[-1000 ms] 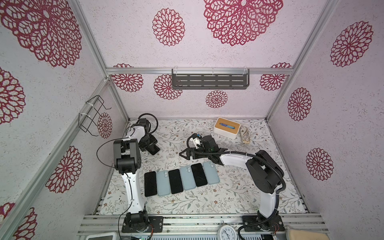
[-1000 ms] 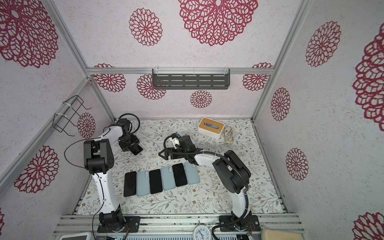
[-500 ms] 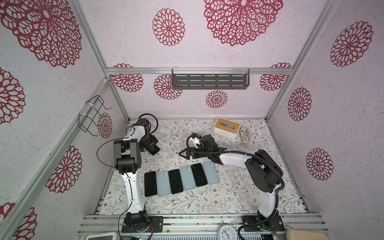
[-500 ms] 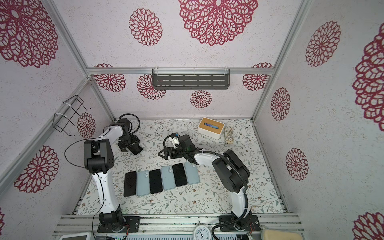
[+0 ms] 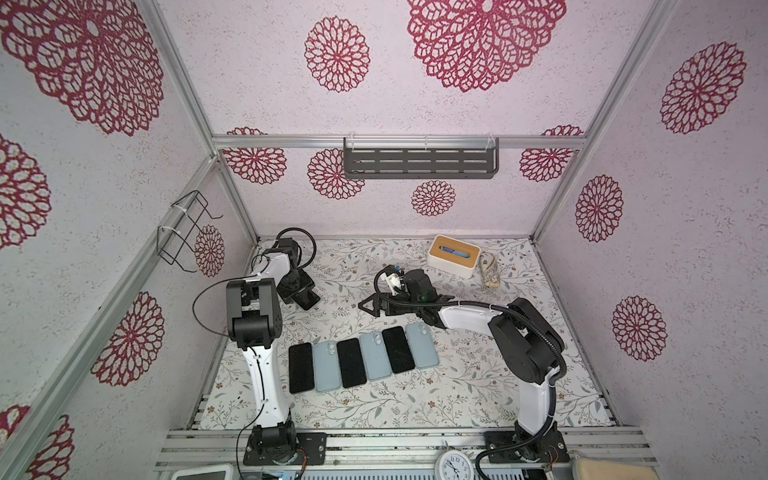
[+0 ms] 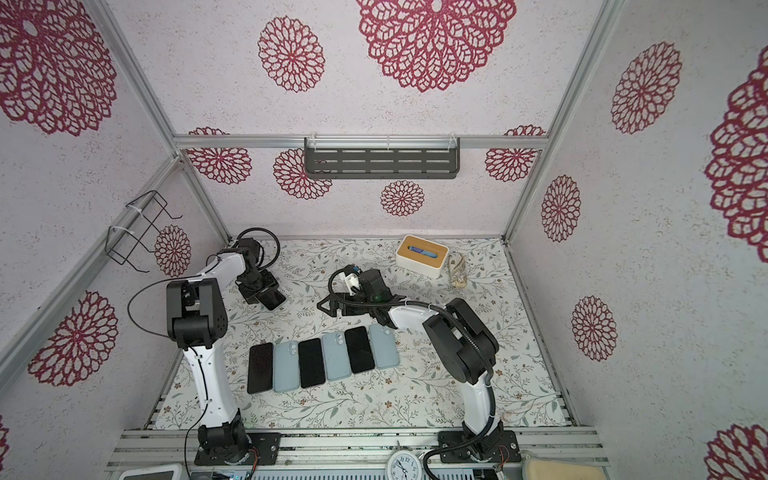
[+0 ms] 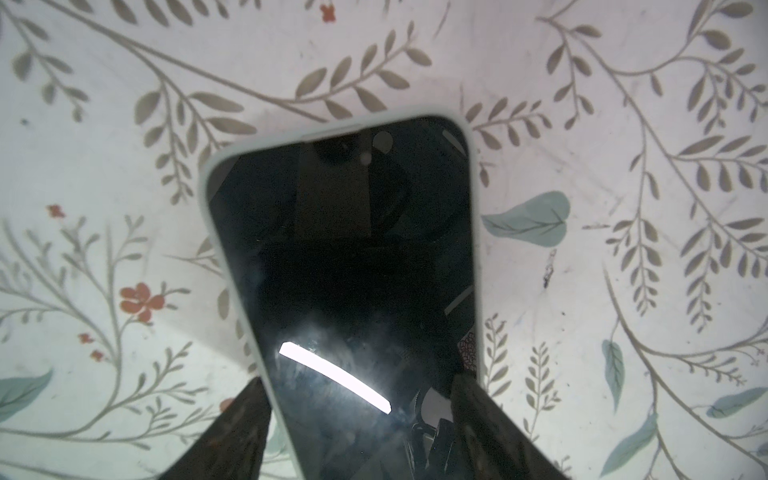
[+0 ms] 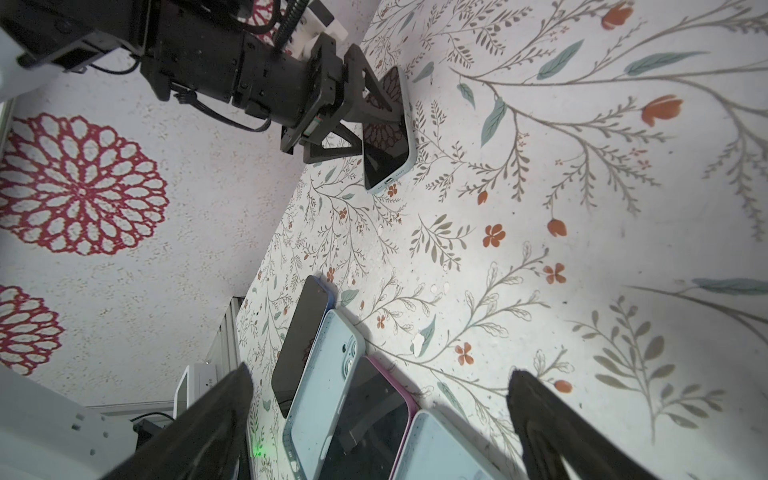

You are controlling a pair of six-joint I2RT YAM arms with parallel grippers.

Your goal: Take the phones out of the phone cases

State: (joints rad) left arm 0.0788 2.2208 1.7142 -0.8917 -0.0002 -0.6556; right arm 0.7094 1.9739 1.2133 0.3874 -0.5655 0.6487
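Both top views put my left gripper (image 5: pixel 300 291) left of centre, low over the floral mat (image 5: pixel 478 374). Its tips are at a phone (image 5: pixel 309 299) that lies screen up on the mat. My right gripper (image 5: pixel 405 307) hangs at centre frame, well apart from that phone, jaws spread wide and holding nothing. Below it, a row (image 5: pixel 363 359) of six slabs lies side by side, dark screens alternating with pale blue backs. A tissue box (image 5: pixel 453 255) sits right of centre, near the back wall.

From my left wrist, the phone (image 7: pixel 345 257) fills the middle of the frame, its black glass catching a bright strip of light. It is seated in its phone case (image 7: pixel 206 195), whose pale rim runs round the upper end and down both long sides. My left fingers (image 7: pixel 232 432) rise from the lower edge, one on each long side, tips right against the rim. Whether they squeeze or merely touch, I cannot tell.

From my right wrist, my right fingers (image 8: pixel 208 424) stand far apart along the lower edge. Only mat and the near end of the row (image 8: pixel 328 386) lie between them, and nothing is touched. Above centre and to the left, my left gripper (image 8: pixel 382 133) straddles the cased phone (image 8: pixel 384 162) across its width. The phone lies flat on the mat, its pale case edge (image 8: pixel 409 162) showing along one side.
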